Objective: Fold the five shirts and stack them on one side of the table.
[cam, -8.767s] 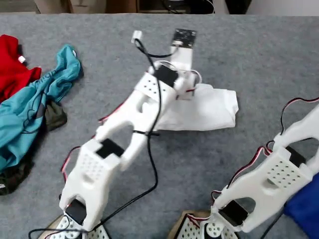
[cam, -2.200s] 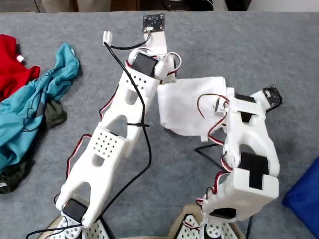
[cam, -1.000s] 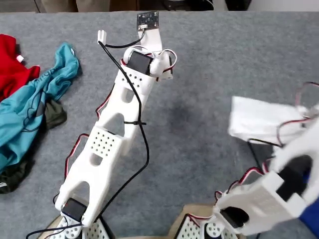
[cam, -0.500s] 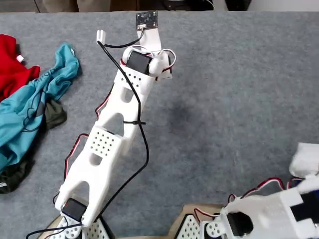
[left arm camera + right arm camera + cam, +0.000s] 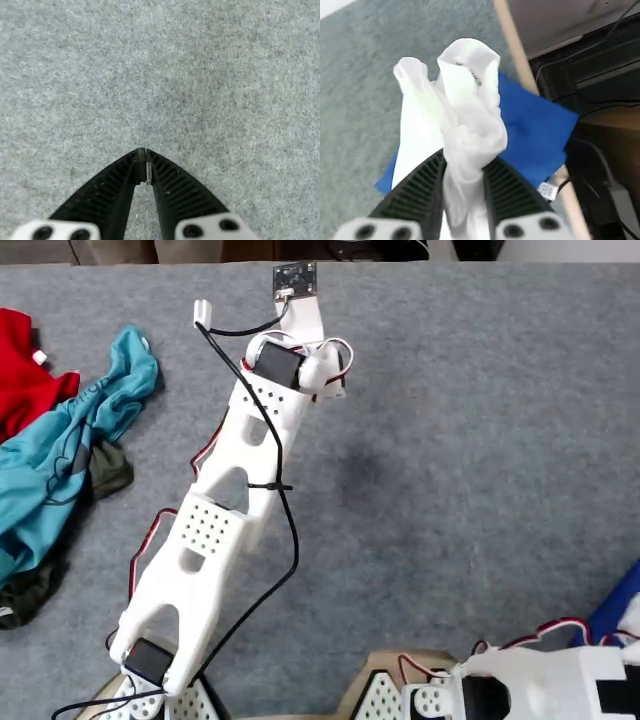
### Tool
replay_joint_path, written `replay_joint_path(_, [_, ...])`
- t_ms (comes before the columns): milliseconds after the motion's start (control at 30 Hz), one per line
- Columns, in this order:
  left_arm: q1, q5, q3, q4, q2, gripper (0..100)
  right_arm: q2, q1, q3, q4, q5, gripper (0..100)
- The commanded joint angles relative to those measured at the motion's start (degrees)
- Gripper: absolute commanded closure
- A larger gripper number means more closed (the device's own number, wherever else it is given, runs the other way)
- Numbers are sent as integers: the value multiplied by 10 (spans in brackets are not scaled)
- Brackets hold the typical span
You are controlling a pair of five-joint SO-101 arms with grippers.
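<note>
Clamps the bunched white shirt (image 5: 465, 115) in the right gripper (image 5: 464, 167) over the blue shirt (image 5: 535, 130) — presumably for stacking — with the left gripper (image 5: 142, 156) closed, empty.

Grey table (image 5: 450, 440) — red shirt (image 5: 25, 370), teal shirt (image 5: 70, 450), dark shirt (image 5: 110, 472) heaped; blue shirt (image 5: 615, 605) opposite.

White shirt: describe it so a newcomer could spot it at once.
Go to the table edge where the flat blue shirt lies. Over it, the right tool grips a bunched white shirt. It alone is white and held.
</note>
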Motion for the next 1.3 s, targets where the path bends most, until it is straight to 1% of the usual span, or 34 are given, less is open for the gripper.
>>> replay_joint_path(0, [-4, -4, -29, -6, -11, 978, 4, 15, -7, -11, 33, 990])
replay_joint_path(67, [-4, -4, -29, -6, -11, 978, 15, 20, -5, -5, 73, 988])
replay_joint_path(133, [-4, -4, -29, -5, -12, 978, 22, 24, -7, 11, 106, 957])
replay_joint_path(367, [-1, -4, -29, 4, -12, 978, 7, 53, -10, 63, 113, 701])
replay_joint_path(467, [-2, -4, -29, 5, -13, 978, -19, 56, -10, 84, 115, 637])
replay_joint_path(700, [-16, -4, -29, 8, -19, 978, -81, 43, -9, 99, 112, 631])
replay_joint_path(800, [-29, -4, -29, 36, -43, 978, -112, 19, -8, 110, 112, 631])
replay_joint_path(867, [-29, -4, -29, 62, -60, 978, -132, -27, -5, 143, 119, 631])
replay_joint_path(933, [-33, -7, -29, 84, -79, 978, -148, -91, 0, 171, 153, 631])
replay_joint_path(1033, [-46, -50, -18, 92, -102, 979, -178, -182, 31, 166, 165, 671])
replay_joint_path(1100, [-60, -68, 2, 92, -119, 979, -192, -265, 51, 165, 169, 742])
replay_joint_path(1167, [-76, -71, 40, 92, -137, 979, -197, -349, 73, 152, 166, 843])
replay_joint_path(1267, [-99, -72, 113, 92, -163, 980, -191, -469, 121, 88, 168, 998])
